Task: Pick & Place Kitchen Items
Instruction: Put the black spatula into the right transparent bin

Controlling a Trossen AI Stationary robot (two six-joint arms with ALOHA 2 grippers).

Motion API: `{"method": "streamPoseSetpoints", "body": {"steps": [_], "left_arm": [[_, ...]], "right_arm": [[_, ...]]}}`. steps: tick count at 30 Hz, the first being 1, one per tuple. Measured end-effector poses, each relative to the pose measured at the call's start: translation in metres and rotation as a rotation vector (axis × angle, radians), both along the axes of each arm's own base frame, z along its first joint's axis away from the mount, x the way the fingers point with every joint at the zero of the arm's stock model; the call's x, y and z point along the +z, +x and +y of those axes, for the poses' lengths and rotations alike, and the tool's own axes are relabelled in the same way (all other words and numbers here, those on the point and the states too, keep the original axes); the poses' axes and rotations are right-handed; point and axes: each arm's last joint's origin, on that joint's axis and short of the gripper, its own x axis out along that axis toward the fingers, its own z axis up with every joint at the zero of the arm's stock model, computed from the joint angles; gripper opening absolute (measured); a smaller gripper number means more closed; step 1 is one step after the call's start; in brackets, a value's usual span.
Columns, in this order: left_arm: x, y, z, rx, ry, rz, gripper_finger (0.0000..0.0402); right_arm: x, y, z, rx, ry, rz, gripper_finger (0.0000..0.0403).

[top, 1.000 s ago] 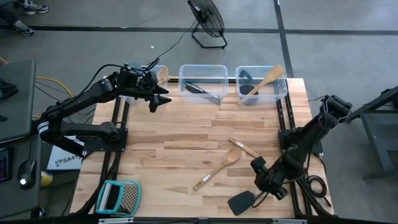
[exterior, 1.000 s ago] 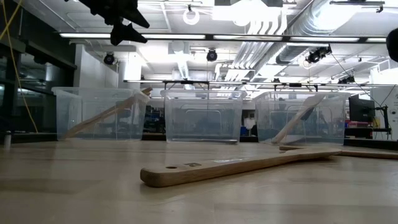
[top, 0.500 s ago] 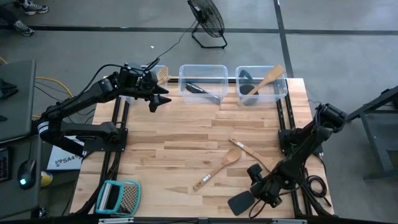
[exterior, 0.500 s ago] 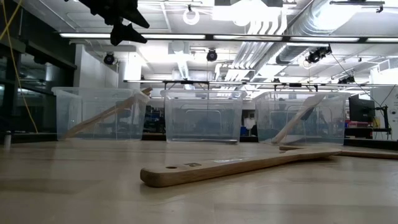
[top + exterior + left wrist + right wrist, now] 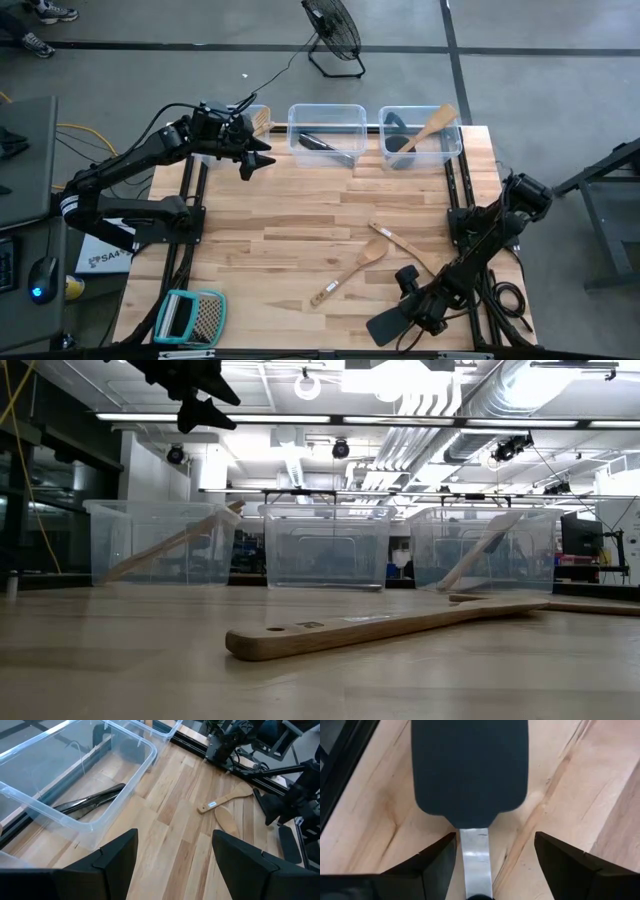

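Note:
A black spatula (image 5: 385,326) lies flat on the table near its near right corner. Its blade (image 5: 470,767) and metal neck (image 5: 476,860) fill the right wrist view. My right gripper (image 5: 407,312) hangs open just over it, pointing steeply down, one finger on each side of the neck (image 5: 495,840), touching nothing that I can see. A wooden spoon (image 5: 350,270) and a second wooden utensil (image 5: 396,240) lie flat mid-right. My left gripper (image 5: 262,160) (image 5: 175,835) is open and empty, held high near the far left bin (image 5: 252,122).
Three clear bins line the far edge. The middle one (image 5: 327,130) holds black utensils and the right one (image 5: 420,135) holds a wooden spoon and a dark utensil. A teal-framed grater (image 5: 190,315) lies at the near left corner. Bare wood lies between.
My right gripper has come down and toward the table's near edge, onto the black spatula's neck, tipping more steeply downward. The spatula and the wooden utensils have not moved.

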Motion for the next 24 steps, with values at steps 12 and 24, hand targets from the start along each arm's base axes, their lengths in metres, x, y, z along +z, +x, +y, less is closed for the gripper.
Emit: {"method": "streamPoseSetpoints", "body": {"steps": [12,24], "left_arm": [[-0.0003,-0.0001,-0.0001,0.000,-0.002,0.003,0.0251],[-0.0003,-0.0001,-0.0001,-0.001,-0.001,0.003,0.0251]], "right_arm": [[0.0000,-0.0010,0.0015,0.023,0.040,0.042,0.0129],[0.0010,0.0002,0.0038,0.030,0.071,0.034,0.0057]]}}
